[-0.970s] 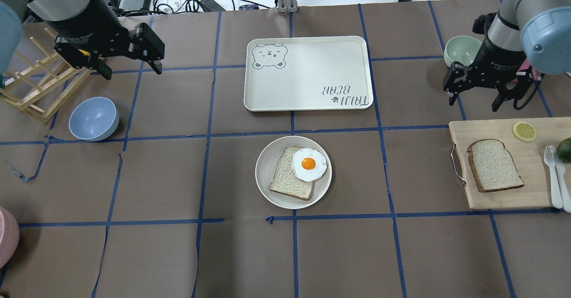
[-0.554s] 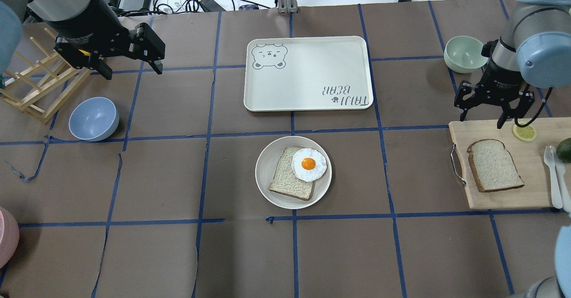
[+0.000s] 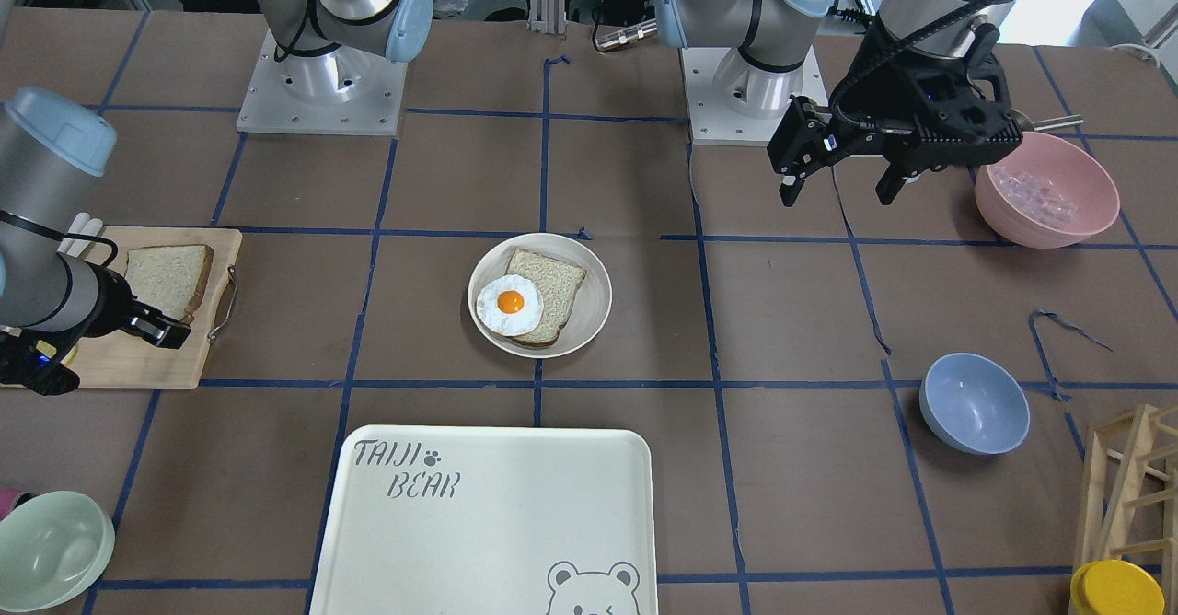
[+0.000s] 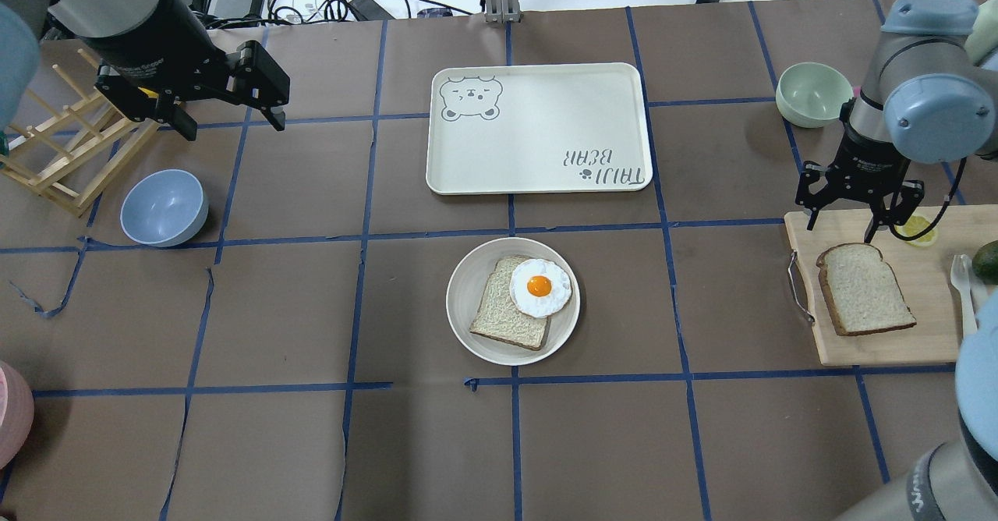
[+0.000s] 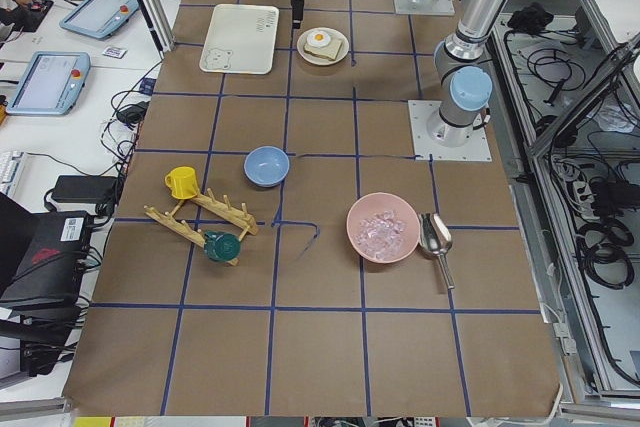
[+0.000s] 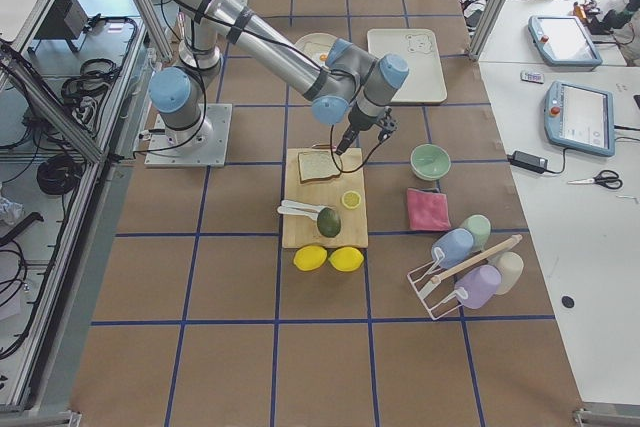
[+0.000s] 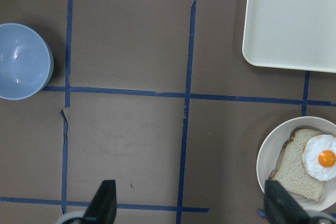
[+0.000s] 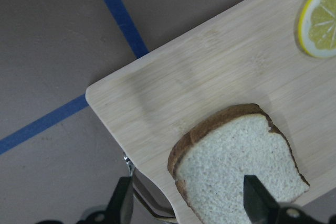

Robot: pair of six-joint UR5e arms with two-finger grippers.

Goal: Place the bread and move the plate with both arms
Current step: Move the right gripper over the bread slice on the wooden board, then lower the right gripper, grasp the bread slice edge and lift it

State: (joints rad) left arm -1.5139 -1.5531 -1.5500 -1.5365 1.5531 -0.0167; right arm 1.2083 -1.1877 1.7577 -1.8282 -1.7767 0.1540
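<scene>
The bread (image 4: 864,288), a pale slice with a dark crust, lies on a wooden cutting board (image 4: 928,338) at the right; it also shows in the right wrist view (image 8: 239,166). My right gripper (image 4: 840,223) is open and empty, hovering over the board's far edge just beyond the bread. The plate (image 4: 466,303) sits mid-table and holds a tanner slice topped with a fried egg (image 4: 539,287). My left gripper (image 4: 232,122) is open and empty, high at the far left, well away from the plate (image 7: 265,156).
A white bear-printed tray (image 4: 538,127) lies beyond the plate. A blue bowl (image 4: 164,207) and a wooden rack (image 4: 62,154) are at the left. A green bowl (image 4: 813,93) is behind my right gripper. A lemon slice (image 4: 918,228) and an avocado (image 4: 987,260) share the board.
My right gripper has moved nearer and a little right, from beside the green bowl to over the cutting board's far edge, turning as it went. My left arm has not moved.
</scene>
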